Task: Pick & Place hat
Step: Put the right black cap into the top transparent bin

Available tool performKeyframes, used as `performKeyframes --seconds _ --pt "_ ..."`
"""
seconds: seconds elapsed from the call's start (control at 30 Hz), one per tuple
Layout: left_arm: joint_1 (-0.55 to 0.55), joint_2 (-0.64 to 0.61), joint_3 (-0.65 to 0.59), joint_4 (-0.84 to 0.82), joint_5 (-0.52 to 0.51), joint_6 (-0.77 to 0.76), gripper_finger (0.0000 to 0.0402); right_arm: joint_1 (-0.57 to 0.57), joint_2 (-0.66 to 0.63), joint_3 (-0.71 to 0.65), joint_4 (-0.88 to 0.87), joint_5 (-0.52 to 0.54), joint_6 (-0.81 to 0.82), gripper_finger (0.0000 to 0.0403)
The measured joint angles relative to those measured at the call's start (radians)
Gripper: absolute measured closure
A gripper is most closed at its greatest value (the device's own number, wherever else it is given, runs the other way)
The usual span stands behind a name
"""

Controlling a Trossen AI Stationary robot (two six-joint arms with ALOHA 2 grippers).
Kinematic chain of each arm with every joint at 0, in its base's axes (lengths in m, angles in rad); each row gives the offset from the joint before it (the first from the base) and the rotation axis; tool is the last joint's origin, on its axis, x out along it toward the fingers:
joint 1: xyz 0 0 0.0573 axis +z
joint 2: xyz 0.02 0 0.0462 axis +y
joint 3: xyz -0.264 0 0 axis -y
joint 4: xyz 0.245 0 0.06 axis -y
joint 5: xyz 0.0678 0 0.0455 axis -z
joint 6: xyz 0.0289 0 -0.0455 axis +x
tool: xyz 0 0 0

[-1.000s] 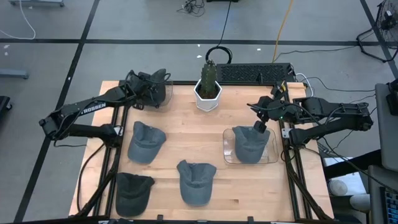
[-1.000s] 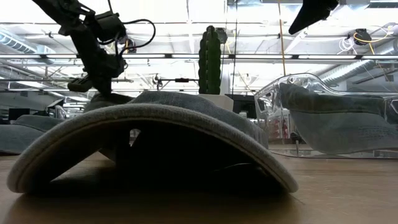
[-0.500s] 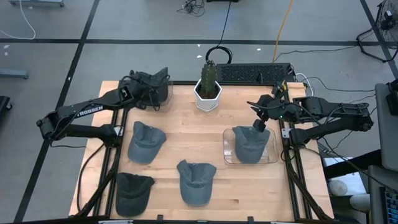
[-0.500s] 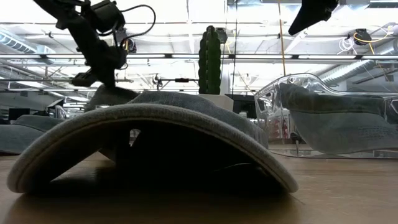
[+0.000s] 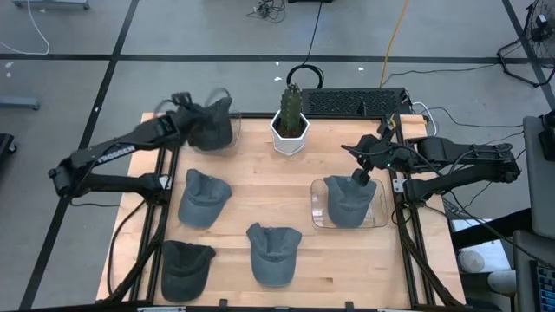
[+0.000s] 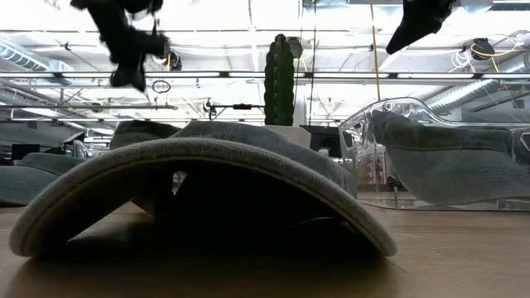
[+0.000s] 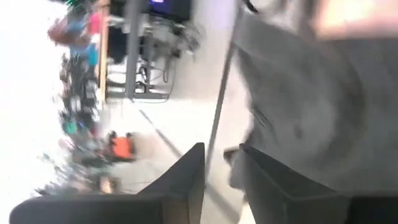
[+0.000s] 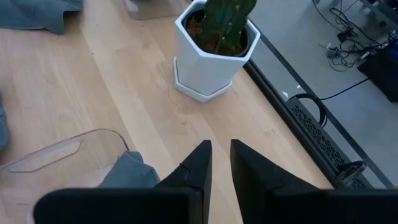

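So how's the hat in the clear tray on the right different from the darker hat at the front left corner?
The hat in the clear tray is lighter grey-blue; the front left hat is darker, nearly charcoal. The first sits inside the clear tray; the second lies on the bare table. The right gripper hangs by the first; no gripper is near the second. Both are caps.

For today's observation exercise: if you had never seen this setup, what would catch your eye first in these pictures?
Grey caps dot the wooden table: three lie loose on its near-left part, one fills the clear tray on the right, and another sits at the far-left corner beneath the left gripper. At the far edge a cactus rises from a white pot, and the right gripper hovers over the tray's cap.
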Motion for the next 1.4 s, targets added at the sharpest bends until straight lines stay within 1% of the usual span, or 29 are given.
performKeyframes --seconds 0.07,0.1,0.17,0.23,0.3,0.33,0.37,0.4,0.47,0.53,0.67,0.77,0.87,0.97,1.1,1.17,1.23,1.4 --pt "0.014 -0.006 0.085 -0.048 0.064 -0.182 0.0283 0.000 0.000 0.000 0.000 -0.001 0.003 0.0358" --pt "0.029 -0.006 0.133 -0.073 0.132 -0.297 0.0281 0.000 0.000 0.000 0.001 -0.001 0.004 0.0358" --pt "0.082 0.009 0.221 -0.136 0.329 -0.532 0.0277 0.000 -0.001 0.000 0.003 -0.001 0.004 0.0358" --pt "0.148 0.046 0.298 -0.199 0.566 -0.720 0.0277 0.000 0.000 0.000 0.017 -0.001 0.004 0.0358" --pt "0.208 0.097 0.359 -0.253 0.781 -0.838 0.0279 0.000 0.000 0.000 0.031 -0.002 0.001 0.0358" --pt "0.230 0.124 0.385 -0.284 0.865 -0.879 0.0279 0.000 0.000 0.000 0.038 -0.001 -0.001 0.0358" --pt "0.245 0.152 0.411 -0.305 0.923 -0.907 0.0279 0.000 0.000 0.000 0.046 -0.002 -0.010 0.0358" --pt "0.253 0.181 0.440 -0.323 0.956 -0.923 0.0279 0.000 0.000 0.000 0.052 -0.002 -0.024 0.0358" --pt "0.255 0.239 0.489 -0.358 0.964 -0.923 0.0279 0.000 0.000 0.000 0.067 -0.002 -0.050 0.0358" --pt "0.255 0.301 0.526 -0.404 0.945 -0.888 0.0276 0.000 0.000 0.000 0.077 -0.002 -0.057 0.0358" --pt "0.255 0.427 0.583 -0.496 0.938 -0.836 0.0251 0.001 0.000 0.000 0.078 -0.002 -0.043 0.0358" --pt "0.255 0.503 0.597 -0.569 0.912 -0.774 0.0216 0.003 0.000 0.000 0.079 -0.003 -0.002 0.0358" --pt "0.254 0.551 0.598 -0.616 0.822 -0.738 0.0173 0.003 0.000 0.000 0.079 -0.033 0.044 0.0358" --pt "0.255 0.572 0.598 -0.611 0.747 -0.706 0.0129 0.004 0.000 0.000 0.079 -0.085 0.069 0.0358" --pt "0.256 0.568 0.600 -0.564 0.721 -0.698 0.0088 0.004 0.000 0.000 0.079 -0.132 0.081 0.0358" --pt "0.257 0.568 0.600 -0.549 0.716 -0.698 0.0080 0.004 0.000 0.000 0.079 -0.132 0.079 0.0358" --pt "0.261 0.578 0.600 -0.533 0.707 -0.689 0.0081 0.003 0.000 0.000 0.079 -0.131 0.073 0.0358" --pt "0.256 0.651 0.599 -0.536 0.668 -0.672 0.0106 0.002 0.000 0.000 0.079 -0.129 0.046 0.0358"
